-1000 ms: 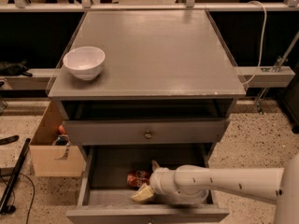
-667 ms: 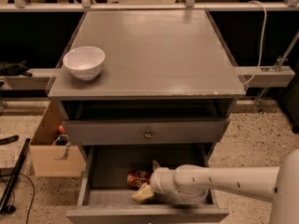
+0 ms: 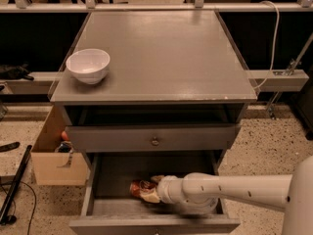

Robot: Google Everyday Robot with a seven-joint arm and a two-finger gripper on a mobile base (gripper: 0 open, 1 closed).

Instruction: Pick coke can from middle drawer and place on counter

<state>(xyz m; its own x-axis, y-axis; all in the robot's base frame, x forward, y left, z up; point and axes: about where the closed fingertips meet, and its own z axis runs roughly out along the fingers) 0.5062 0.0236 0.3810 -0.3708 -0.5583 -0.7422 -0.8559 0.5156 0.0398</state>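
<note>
The white arm's gripper [image 3: 150,190] is low inside the wide, shallow grey middle drawer [image 3: 120,173], which is pulled open. At its tip, touching it, the small red-orange coke can [image 3: 137,188] lies on the dark floor. Whether the gripper has clenched on the can or merely rests against it cannot be told. Above the gripper is a grey drawer front with a round metal knob [image 3: 155,141]. Higher still is the flat grey counter [image 3: 161,53], with a round white bowl [image 3: 88,65] up and away on the far side of the can.
</note>
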